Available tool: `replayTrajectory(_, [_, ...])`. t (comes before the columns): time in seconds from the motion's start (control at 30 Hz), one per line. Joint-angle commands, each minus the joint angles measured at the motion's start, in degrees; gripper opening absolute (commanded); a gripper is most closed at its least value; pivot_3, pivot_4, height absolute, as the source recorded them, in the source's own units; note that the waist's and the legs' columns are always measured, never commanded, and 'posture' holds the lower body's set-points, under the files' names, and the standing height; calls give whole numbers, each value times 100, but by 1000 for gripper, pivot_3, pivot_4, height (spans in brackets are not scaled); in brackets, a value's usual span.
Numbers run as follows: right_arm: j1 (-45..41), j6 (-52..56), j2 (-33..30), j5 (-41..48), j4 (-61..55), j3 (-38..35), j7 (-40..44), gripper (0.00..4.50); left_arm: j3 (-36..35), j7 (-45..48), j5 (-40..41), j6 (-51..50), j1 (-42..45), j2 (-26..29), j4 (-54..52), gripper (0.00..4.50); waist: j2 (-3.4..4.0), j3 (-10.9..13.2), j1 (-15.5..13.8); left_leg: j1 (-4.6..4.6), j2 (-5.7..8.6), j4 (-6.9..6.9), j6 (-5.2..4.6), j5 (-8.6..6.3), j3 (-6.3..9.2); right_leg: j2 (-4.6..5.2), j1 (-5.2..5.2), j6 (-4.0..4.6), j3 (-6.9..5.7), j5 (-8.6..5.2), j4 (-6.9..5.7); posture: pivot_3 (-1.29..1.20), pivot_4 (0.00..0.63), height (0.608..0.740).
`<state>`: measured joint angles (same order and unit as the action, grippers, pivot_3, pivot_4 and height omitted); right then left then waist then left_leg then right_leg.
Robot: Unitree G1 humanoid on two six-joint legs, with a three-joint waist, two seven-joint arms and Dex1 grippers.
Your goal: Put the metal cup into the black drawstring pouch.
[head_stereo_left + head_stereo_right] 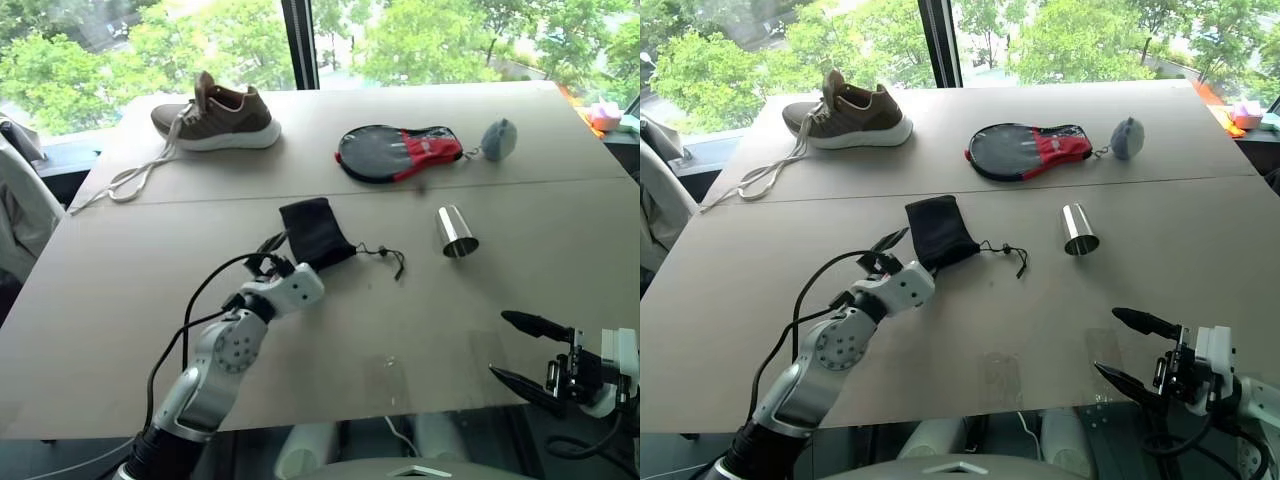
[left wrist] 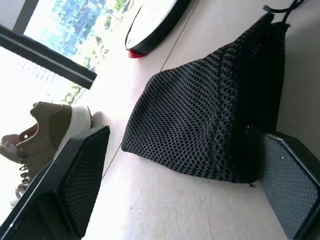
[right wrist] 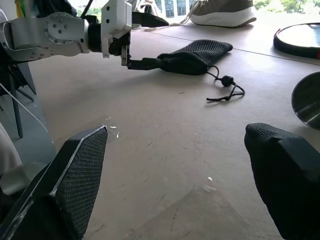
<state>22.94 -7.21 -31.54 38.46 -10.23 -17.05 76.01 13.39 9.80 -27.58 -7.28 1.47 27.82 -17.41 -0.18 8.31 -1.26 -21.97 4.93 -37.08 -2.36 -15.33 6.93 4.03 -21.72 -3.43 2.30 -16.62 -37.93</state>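
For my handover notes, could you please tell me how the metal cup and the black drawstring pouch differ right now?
The metal cup is shiny, rigid steel; the black drawstring pouch is soft, matte mesh fabric. The cup lies alone on its side; the pouch lies flat at the open left gripper. Both rest unheld on the table.

Two black textured fingers of the right gripper rise in the foreground, set wide apart over the bare tan counter. Beyond them the black drawstring pouch lies flat, its cord and toggle trailing toward the near side. The left gripper reaches in from the side on its white and grey arm, fingers spread, one at the pouch's end and the other above it. The metal cup shows partly at the edge, lying on its side. Farther back are a sneaker and the rim of a round black case.
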Motion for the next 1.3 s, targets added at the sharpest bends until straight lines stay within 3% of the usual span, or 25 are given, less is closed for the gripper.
replayTrajectory(0.03, [67, -111, 36, 29, -120, -95, -25, 4441, -146, -50, 21, -12, 184, -160, 96, 4500, 0, 0, 3, 0, 0, -3, 0, 0, 0, -1, 0, 0, 0, 0, -2, 0, 150, 740])
replayTrajectory(0.13, [81, -126, 43, 25, -118, -104, -49, 4441, -123, 93, 31, -208, 366, -273, 310, 4500, 0, -1, 13, 1, 0, -2, 0, 0, 0, -1, 0, -1, 1, 0, -2, 0, 150, 740])
replayTrajectory(0.2, [96, -146, 54, 15, -118, -102, -61, 4500, -155, 91, 34, -312, 513, -360, 427, 3952, 0, -1, 21, 1, 0, -3, 0, 0, 0, -2, 0, -1, 0, 0, -3, 0, 150, 740])
replayTrajectory(0.27, [111, -158, 63, 10, -124, -99, -73, 4500, -212, 76, 58, -418, 588, -450, 452, 3192, -1, 0, 26, 1, 0, -4, 1, 1, 0, -2, 0, -1, 0, 1, -4, 0, 150, 740])
replayTrajectory(0.43, [138, -181, 76, -1, -132, -107, -116, 4500, -276, 185, 148, -476, 554, -544, 331, 772, -1, -1, 31, 1, 0, -4, 2, 1, 0, -2, 0, -1, 1, 1, -4, 0, 150, 740])
replayTrajectory(0.5, [131, -187, 73, -23, -128, -111, -162, 4500, -253, 270, 184, -377, 517, -513, 241, 72, -1, -1, 30, 1, 0, -5, 2, 1, -1, -2, 0, -2, 1, 1, -4, 0, 150, 740])
replayTrajectory(0.7, [-252, -100, 119, -139, -220, -136, -759, 4500, -553, 738, 941, -955, 666, -832, -64, 72, -1, -1, 37, 1, 0, -10, 2, 1, 0, -2, 1, -3, 1, 2, -6, 0, 150, 740])
replayTrajectory(0.83, [-1038, -19, 212, -1633, -491, 72, -2448, 4500, -975, 937, 1822, -2228, 1100, -1500, -451, 72, -2, -1, 41, 1, 1, -17, 4, 3, -1, -4, 1, -5, 0, 3, -10, 0, 150, 740])
replayTrajectory(0.9, [-1354, 268, 208, -2425, -630, 214, -3212, 4500, -1061, 912, 1924, -2663, 1341, -1639, -570, 72, -3, 0, 41, -1, 2, -27, 27, 16, -3, -7, -2, -9, 0, 5, -17, 0, 150, 740])
replayTrajectory(0.93, [-1531, 531, 136, -3404, -695, 266, -3905, 4500, -1050, 897, 1890, -2847, 1468, -1625, -596, 72, -2, -1, 40, -2, 2, -27, 28, 17, -3, -8, -2, -10, -1, 5, -18, 0, 150, 740])
replayTrajectory(1.0, [-1819, 600, 145, -3908, -751, 354, -4374, 4500, -1015, 862, 1808, -3190, 1671, -1537, -607, 72, -6, -3, 36, -2, 2, -27, 33, 20, -1, -11, -3, -10, -2, 5, -21, 0, 150, 740])
replayTrajectory(1.3, [-2358, 790, 302, -4892, -149, 1035, -5231, 4500, -1022, 890, 2140, -3777, 1973, -1598, -793, 72, -8, -3, 46, -11, 4, -26, 35, 22, -15, -14, -9, -10, -6, 5, -8, 0, 150, 740])
